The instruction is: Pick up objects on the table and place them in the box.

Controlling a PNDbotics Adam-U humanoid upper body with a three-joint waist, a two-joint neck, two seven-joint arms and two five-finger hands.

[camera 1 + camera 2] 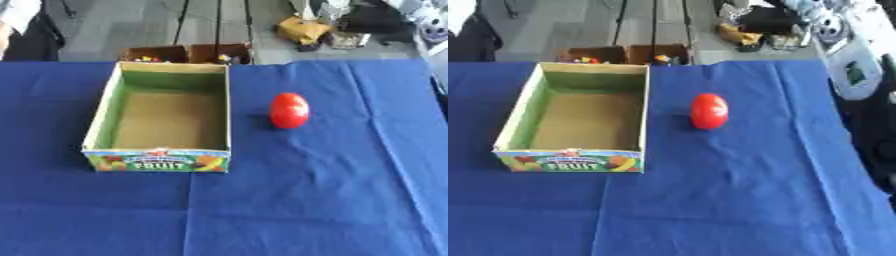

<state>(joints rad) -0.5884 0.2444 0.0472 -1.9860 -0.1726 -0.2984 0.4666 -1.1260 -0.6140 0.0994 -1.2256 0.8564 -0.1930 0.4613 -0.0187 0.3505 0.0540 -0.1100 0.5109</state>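
A red ball stands on the blue tablecloth (315, 200), a little right of the box. The cardboard box (159, 161) has green inner walls, a brown floor with nothing in it, and a front panel printed with fruit pictures and the word FRUIT. My right hand shows at the upper right of the right eye view.
Beyond the table's far edge, on the grey floor, stand two brown open boxes (188, 53) with small items, and a yellow-brown bag (303, 29). My dark and white right arm is at the table's right edge.
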